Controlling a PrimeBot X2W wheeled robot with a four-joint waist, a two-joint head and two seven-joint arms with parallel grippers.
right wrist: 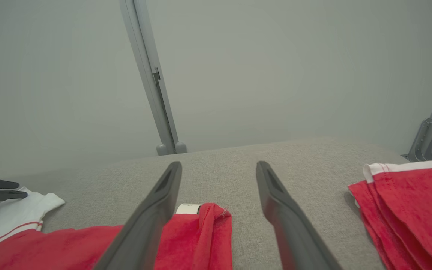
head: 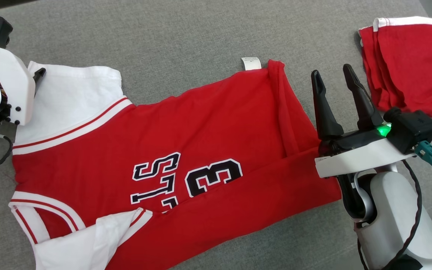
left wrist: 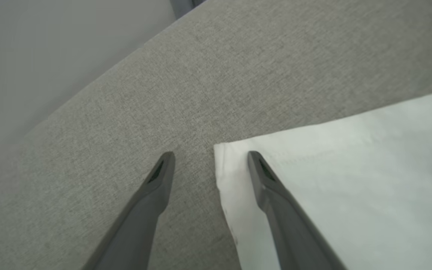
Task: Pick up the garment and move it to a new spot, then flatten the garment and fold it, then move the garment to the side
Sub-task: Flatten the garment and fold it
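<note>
**Sleeve corner may slip**

The shirt point(head: 201, 150) lay spread on the table point(head: 186, 33). Your left gripper point(left wrist: 208, 157), fingers wide, sat over the white sleeve point(left wrist: 343, 180) corner. Your right gripper point(head: 331, 71), fingers wide too, was beside the hem, empty. A thin pinch could slip and mess the fold.

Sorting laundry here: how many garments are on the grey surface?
2. A red jersey with white sleeves lies spread across the middle; a folded red garment sits at the far right. Others may lie off-frame.
</note>
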